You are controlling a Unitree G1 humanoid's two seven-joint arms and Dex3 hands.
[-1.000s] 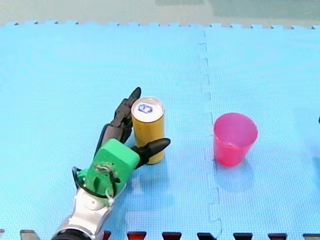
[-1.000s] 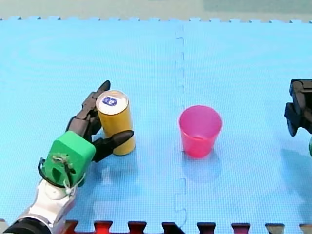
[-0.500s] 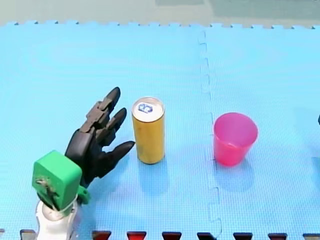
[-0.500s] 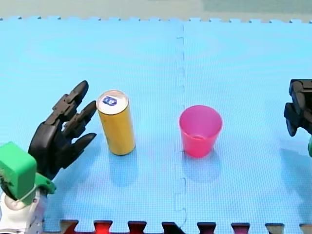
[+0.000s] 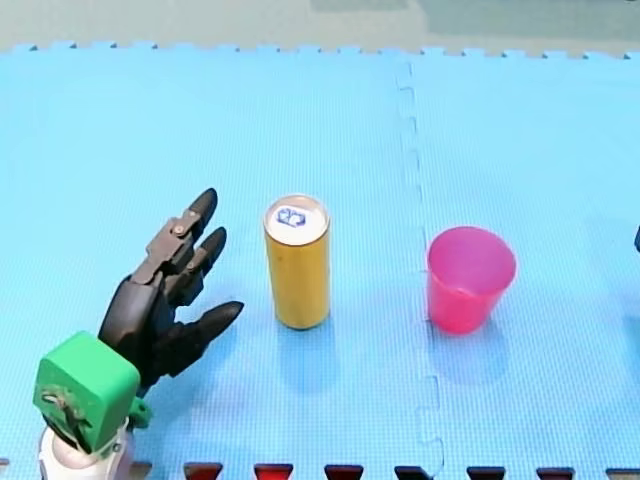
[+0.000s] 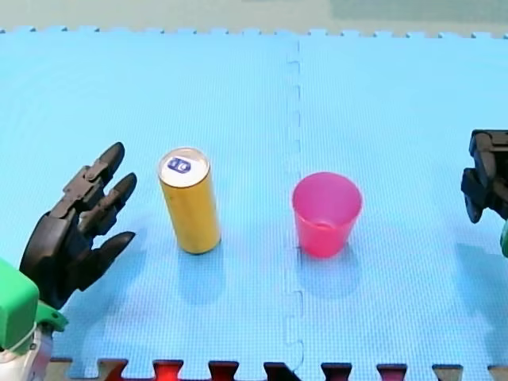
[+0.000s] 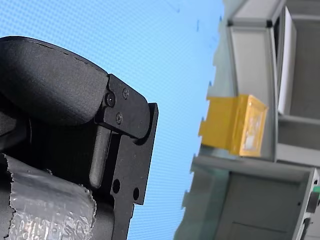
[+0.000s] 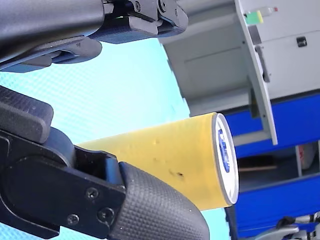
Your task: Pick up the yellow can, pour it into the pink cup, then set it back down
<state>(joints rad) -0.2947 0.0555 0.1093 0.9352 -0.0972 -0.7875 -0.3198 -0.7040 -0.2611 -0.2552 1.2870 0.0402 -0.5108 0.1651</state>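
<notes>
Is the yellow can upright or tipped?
Upright. The yellow can stands on the blue mat, top facing up, left hand apart from it.

At the near left, the left hand (image 5: 165,300) is showing matte black, with jointed, tapering fingers (image 5: 180,232). A bright green block (image 5: 85,392) is capping its wrist and carrying small metal fittings, and a pale silver-white forearm (image 5: 70,458) is emerging beneath it. At the right edge, the right hand (image 6: 486,186) is appearing as black, blocky segments. The first wrist view is showing a rounded black housing (image 7: 50,80) with small screws (image 7: 109,100) and crinkled silvery tape (image 7: 47,202). The second wrist view is showing a black finger with a finely textured pad (image 8: 160,205).
</notes>
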